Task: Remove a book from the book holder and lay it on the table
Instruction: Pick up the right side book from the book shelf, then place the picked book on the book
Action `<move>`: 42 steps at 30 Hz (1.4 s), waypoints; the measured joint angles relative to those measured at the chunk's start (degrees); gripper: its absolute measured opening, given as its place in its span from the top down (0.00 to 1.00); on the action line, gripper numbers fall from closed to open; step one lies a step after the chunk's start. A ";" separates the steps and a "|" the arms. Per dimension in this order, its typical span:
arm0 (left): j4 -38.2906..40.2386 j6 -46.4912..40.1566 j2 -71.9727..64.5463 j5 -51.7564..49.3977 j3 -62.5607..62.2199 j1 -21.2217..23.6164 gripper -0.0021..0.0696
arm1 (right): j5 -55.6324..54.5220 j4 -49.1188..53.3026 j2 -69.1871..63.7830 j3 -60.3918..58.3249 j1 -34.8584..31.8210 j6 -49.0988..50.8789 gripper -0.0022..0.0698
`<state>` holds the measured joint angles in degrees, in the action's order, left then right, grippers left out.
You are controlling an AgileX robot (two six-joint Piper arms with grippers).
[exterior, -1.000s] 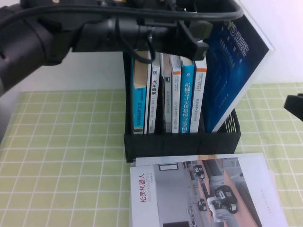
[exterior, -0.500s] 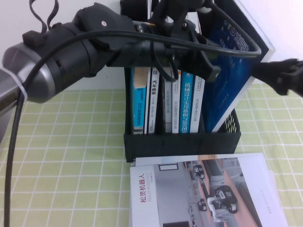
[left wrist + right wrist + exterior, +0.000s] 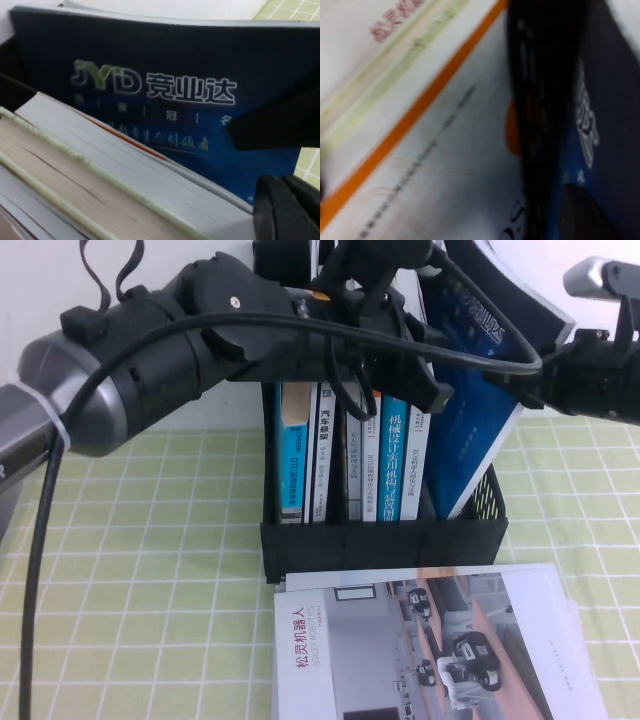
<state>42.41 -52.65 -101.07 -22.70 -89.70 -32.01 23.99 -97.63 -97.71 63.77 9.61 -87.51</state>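
The book [image 3: 480,390] leans outward in the book holder [image 3: 385,540], reachable for left pincer [image 3: 425,360] and right pincer [image 3: 520,375]; neither grip's state can be told.

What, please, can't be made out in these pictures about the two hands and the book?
- Left hand: high view, its fingers merge with dark cables and the book holder.
- Right hand: high view, its tip lies against the book; grip unclear.
- Right wrist view: blurred.
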 joint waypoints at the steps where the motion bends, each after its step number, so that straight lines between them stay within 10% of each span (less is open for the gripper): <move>1: -0.11 0.17 0.00 0.00 0.00 0.00 0.97 | -0.88 0.31 -0.13 0.42 -0.10 -0.45 0.79; 21: -2.62 6.55 10.31 -12.25 -0.13 6.00 0.97 | 24.99 7.55 21.54 9.07 -0.21 12.78 0.78; 35: -4.68 17.92 31.90 -35.92 -0.03 23.46 0.97 | 46.91 49.93 28.03 21.24 2.05 34.32 0.79; 42: -10.38 25.94 39.54 -42.31 -0.03 25.85 0.97 | 46.79 79.07 26.82 18.97 18.96 39.69 0.79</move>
<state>32.03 -26.71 -61.52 -65.01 -89.73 -6.16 70.78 -18.56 -70.88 82.74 28.56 -47.83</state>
